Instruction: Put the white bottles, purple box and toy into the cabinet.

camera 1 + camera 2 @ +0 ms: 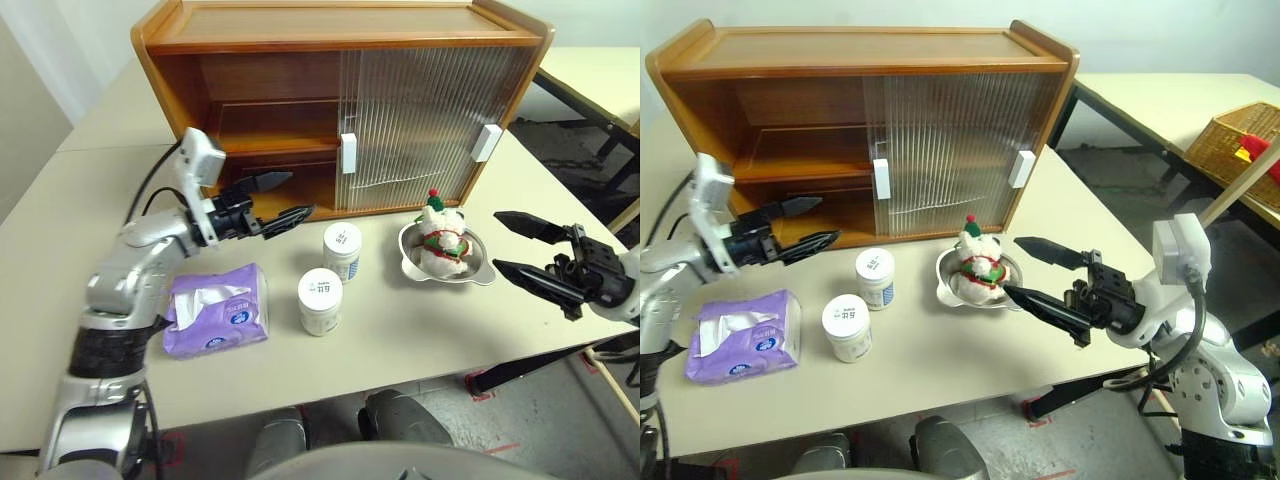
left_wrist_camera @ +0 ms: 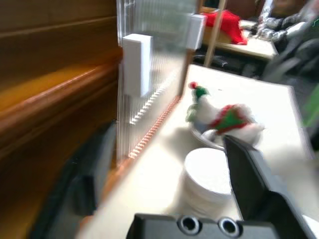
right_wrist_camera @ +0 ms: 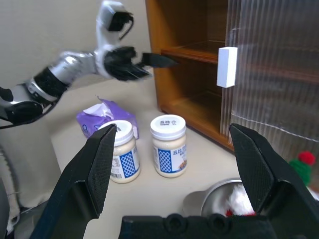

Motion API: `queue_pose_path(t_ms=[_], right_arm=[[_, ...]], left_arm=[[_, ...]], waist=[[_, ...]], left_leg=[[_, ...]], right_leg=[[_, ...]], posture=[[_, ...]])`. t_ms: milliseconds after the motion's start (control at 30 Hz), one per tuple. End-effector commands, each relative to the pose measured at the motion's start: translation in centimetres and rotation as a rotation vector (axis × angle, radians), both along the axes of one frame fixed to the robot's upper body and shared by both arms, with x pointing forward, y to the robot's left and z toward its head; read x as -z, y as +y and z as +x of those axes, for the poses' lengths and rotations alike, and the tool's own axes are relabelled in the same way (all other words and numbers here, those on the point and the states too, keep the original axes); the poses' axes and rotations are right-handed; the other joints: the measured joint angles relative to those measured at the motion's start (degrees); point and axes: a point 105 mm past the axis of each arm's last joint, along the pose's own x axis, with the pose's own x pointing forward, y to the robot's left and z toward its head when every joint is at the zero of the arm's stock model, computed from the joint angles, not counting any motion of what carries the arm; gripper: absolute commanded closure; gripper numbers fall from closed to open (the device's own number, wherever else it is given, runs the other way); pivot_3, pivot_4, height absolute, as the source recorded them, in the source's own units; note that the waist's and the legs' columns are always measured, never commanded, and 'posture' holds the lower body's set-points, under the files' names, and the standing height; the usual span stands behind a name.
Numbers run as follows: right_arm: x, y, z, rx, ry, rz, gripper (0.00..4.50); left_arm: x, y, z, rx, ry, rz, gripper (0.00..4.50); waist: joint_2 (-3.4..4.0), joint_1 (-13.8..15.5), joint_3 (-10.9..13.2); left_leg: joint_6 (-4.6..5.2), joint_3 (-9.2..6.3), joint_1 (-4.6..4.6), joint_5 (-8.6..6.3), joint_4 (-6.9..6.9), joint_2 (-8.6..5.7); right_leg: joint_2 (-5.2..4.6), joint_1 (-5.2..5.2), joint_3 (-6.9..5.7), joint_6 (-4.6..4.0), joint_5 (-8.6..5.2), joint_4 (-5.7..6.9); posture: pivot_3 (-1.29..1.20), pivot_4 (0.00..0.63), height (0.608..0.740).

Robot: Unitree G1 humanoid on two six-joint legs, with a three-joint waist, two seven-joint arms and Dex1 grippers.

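The cabinet [image 1: 340, 100] stands at the back of the table, its left half open and both ribbed doors slid right. Two white bottles [image 1: 342, 251] [image 1: 320, 301] stand in front of it, with the purple box [image 1: 215, 310] lying to their left. The toy [image 1: 440, 240] sits in its silver dish [image 1: 478, 272] to their right. My left gripper [image 1: 298, 194] hangs open and holds nothing, just before the open lower shelf, above and left of the bottles. My right gripper [image 1: 497, 240] is open, level, right of the dish and apart from it.
A white door handle [image 3: 227, 67] marks the edge of the nearer door. A second table with a wicker basket [image 1: 1240, 140] stands off to the right. The table's front edge [image 1: 400, 375] runs close below the bottles.
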Motion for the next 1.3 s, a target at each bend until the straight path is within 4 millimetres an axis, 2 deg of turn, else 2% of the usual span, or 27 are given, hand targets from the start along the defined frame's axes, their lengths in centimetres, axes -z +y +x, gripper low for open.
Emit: queue_pose_path(t_ms=[33, 100, 133, 200, 300, 433, 567, 700, 833, 933, 1133, 1300], right_arm=[[0.3, 0.2, 0.2, -0.022, 0.02, -0.018, 0.0], [0.2, 0.4, 0.4, -0.032, 0.022, -0.021, 0.0], [0.2, 0.4, 0.4, -0.034, 0.023, -0.022, 0.0], [0.2, 0.6, 0.5, -0.042, 0.026, -0.026, 0.0], [0.3, 0.6, 0.7, -0.045, 0.034, -0.03, 0.0], [1.3, 0.6, 0.8, -0.048, 0.069, -0.06, 0.0], [1.3, 0.7, 0.9, -0.049, 0.072, -0.056, 0.0], [1.1, 0.8, 1.1, -0.049, 0.069, -0.057, 0.0], [0.9, 0.9, 1.1, -0.054, 0.07, -0.059, 0.0], [0.9, 1.0, 1.0, -0.056, 0.073, -0.057, 0.0], [1.3, 0.5, 0.6, -0.047, 0.082, -0.056, 0.0], [1.6, 0.3, 0.7, -0.046, 0.084, -0.056, 0.0]], left_arm=[[-0.3, 2.4, -2.1, -0.012, 0.138, 0.008, 0.03], [1.0, 5.2, -3.8, -0.048, 0.296, 0.057, 0.03], [1.4, 6.0, -4.4, -0.06, 0.343, 0.068, 0.03], [3.4, 8.8, -5.9, -0.147, 0.498, 0.139, 0.03], [5.8, 12.1, -7.3, -0.266, 0.596, 0.262, 0.03], [6.9, 12.3, -8.1, -0.296, 0.673, 0.214, 0.03], [9.6, 12.8, -9.2, -0.361, 0.784, 0.256, 0.03], [10.7, 12.3, -8.7, -0.406, 0.809, 0.179, 0.03], [12.8, 11.8, -8.3, -0.442, 0.879, 0.158, 0.03], [12.9, 11.7, -7.1, -0.49, 0.87, 0.082, 0.68], [13.3, 11.7, -7.6, -0.505, 0.913, 0.062, 2.7], [12.3, 11.2, -7.2, -0.49, 0.861, -0.029, 4.25]], waist=[[0.16, 0.5, -0.1], [0.41, 0.8, -0.3], [0.5, 1.0, -0.4], [0.54, 1.5, -0.5], [0.78, 2.0, -0.7], [0.84, 4.0, -0.9], [1.06, 4.5, -1.0], [1.07, 4.5, -1.0], [1.11, 4.6, -1.1], [1.07, 4.7, -1.1], [1.04, 4.5, -1.1], [1.07, 4.7, -1.1]], left_leg=[[-0.03, -0.02, 0.0, -0.01, -0.04, 0.21], [-0.13, 0.02, 0.02, 0.0, -0.26, 0.44], [-0.22, 0.11, 0.02, 0.0, -0.42, 0.57], [-0.44, 0.18, 0.04, 0.12, -0.85, 0.65], [-0.62, 0.15, 0.02, 0.12, -1.12, 0.94], [-0.71, 0.09, 0.04, 0.1, -1.38, 1.18], [-0.8, 0.31, 0.0, 0.09, -1.45, 1.23], [-1.02, 0.55, 0.13, 0.18, -1.45, 1.0], [-1.14, 0.52, 0.38, 0.26, -1.47, 1.15], [-1.25, 0.59, 0.62, 0.33, -1.54, 1.16], [-1.41, 0.84, 0.93, 0.41, -1.72, 1.36], [-1.46, 1.17, 0.95, 0.43, -1.77, 1.54]], right_leg=[[-0.01, -0.03, -0.02, -0.1, 0.01, 0.0], [0.01, -0.16, -0.05, -0.29, -0.02, 0.05], [0.03, -0.27, -0.06, -0.42, -0.02, 0.06], [0.04, -0.51, -0.05, -0.62, -0.03, 0.11], [0.1, -0.83, -0.05, -1.01, -0.05, 0.16], [0.27, -1.27, -0.18, -1.36, -0.12, 0.28], [0.28, -1.25, -0.15, -1.54, -0.16, 0.67], [0.44, -1.26, -0.13, -1.61, -0.21, 0.92], [0.62, -1.11, -0.12, -1.81, -0.1, 0.97], [0.75, -0.92, -0.1, -1.88, -0.06, 0.99], [0.94, -0.7, -0.05, -1.99, -0.01, 0.99], [1.0, -0.73, 0.05, -2.01, -0.03, 0.98]], posture=[[-0.18, 0.0, 0.74], [-0.17, 0.0, 0.74], [-0.16, 0.0, 0.74], [-0.16, 0.0, 0.74], [-0.16, 0.0, 0.74], [-0.15, 0.0, 0.74], [-0.14, 0.0, 0.74], [-0.14, 0.0, 0.74], [-0.15, 0.0, 0.74], [-0.15, 0.0, 0.74], [-0.16, 0.0, 0.74], [-0.15, 0.0, 0.74]])
